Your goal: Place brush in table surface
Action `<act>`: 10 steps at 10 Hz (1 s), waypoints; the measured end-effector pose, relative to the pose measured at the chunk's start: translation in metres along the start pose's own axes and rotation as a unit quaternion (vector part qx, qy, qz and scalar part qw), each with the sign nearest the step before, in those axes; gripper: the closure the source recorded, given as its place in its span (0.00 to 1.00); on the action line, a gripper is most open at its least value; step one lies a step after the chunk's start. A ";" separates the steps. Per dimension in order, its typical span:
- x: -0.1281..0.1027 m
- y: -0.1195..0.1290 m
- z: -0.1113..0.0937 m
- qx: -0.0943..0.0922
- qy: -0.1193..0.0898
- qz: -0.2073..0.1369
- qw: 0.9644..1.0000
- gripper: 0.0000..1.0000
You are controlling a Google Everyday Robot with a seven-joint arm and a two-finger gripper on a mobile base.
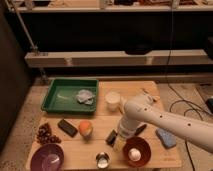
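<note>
Hovering low at the bottom middle of the table (75, 149), the gripper (119, 144) sits right over the brush (112, 137), maybe touching it; can't tell if it's gripping.

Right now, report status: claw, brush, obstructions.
Claw low at table front, over the brush. Brush partly hidden. Red bowl and metal cup close by.

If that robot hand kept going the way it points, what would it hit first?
The hand points down at the tabletop's front middle, beside the red bowl. It would probably meet the small dark brush just beneath it first, then the tabletop, though depth is unclear.
</note>
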 end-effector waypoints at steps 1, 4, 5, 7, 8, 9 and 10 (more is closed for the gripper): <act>0.004 -0.005 -0.022 0.000 0.000 0.001 1.000 0.38; 0.014 -0.017 -0.070 -0.004 0.000 -0.006 1.000 0.38; 0.014 -0.019 -0.078 -0.009 -0.001 -0.016 1.000 0.38; 0.010 -0.018 -0.078 -0.016 0.000 -0.040 0.999 0.38; 0.008 -0.016 -0.071 -0.020 0.004 -0.054 0.998 0.38; 0.006 -0.015 -0.066 -0.021 0.005 -0.061 0.998 0.38; 0.006 -0.014 -0.065 -0.022 0.007 -0.063 0.998 0.38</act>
